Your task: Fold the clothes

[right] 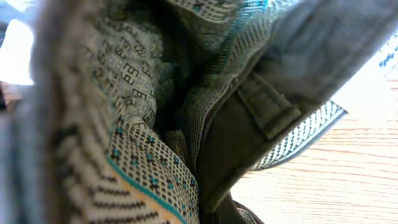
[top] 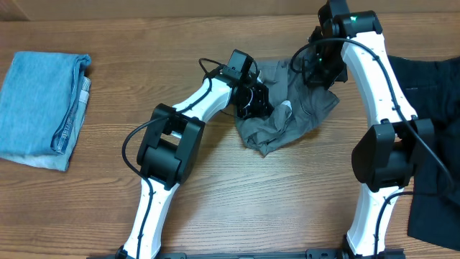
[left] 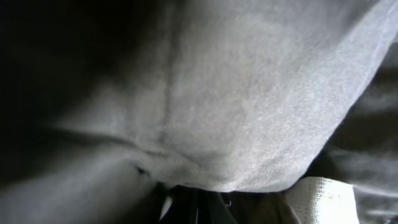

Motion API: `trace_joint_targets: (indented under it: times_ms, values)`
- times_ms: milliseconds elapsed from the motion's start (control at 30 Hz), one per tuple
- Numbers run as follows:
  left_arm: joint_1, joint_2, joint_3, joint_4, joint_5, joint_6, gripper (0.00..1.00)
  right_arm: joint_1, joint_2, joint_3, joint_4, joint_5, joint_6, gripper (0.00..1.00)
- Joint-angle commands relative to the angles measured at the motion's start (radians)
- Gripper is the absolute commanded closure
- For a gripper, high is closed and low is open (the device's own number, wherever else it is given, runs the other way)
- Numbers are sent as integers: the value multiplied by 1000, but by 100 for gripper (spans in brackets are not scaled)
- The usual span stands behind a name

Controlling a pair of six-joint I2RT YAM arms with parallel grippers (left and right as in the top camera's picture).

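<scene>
The mid-grey shorts lie crumpled in the middle of the table. My left gripper is at their left edge and is shut on the cloth. Grey fabric fills the left wrist view, with a white label at the lower right, and it hides the fingers. My right gripper is shut on the shorts' upper right part. The right wrist view shows the pale patterned inner lining and the waistband with a belt loop close up. A folded light-blue garment lies far left. A black garment lies far right.
Wooden table all round, also seen in the right wrist view. The black garment hangs over the right edge of the view, beside the right arm's base. The left arm's elbow sits to the left of the shorts.
</scene>
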Motion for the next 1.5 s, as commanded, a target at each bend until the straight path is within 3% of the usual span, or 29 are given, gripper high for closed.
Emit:
trace_joint_targets:
  times_ms: [0,200,533,733,933,1167,1200,1367,1400,1467]
  values:
    - [-4,9,-26,18,1,-24,96,69,-11,27,9,-48,5,96]
    - [-2,9,-26,36,20,-18,96,178,-10,-71,107,-56,51,96]
    - [53,-54,31,27,11,6,94,186,-9,-115,159,-121,57,96]
    - [111,-227,68,-70,-120,60,92,186,-9,-115,164,-121,57,96]
    - [153,-251,68,-243,-304,153,92,276,7,-142,217,-139,53,96]
    - [203,-250,68,-431,-668,209,89,288,45,-272,344,-148,79,96]
    - [206,-250,68,-455,-721,193,87,293,50,-272,348,-147,77,93]
    - [208,-208,54,-454,-717,135,86,341,63,-272,347,-150,76,86]
    - [208,-181,51,-448,-712,125,86,365,63,-272,347,-151,76,80]
    - [208,-129,51,-443,-690,126,86,400,63,-272,341,-151,76,58]
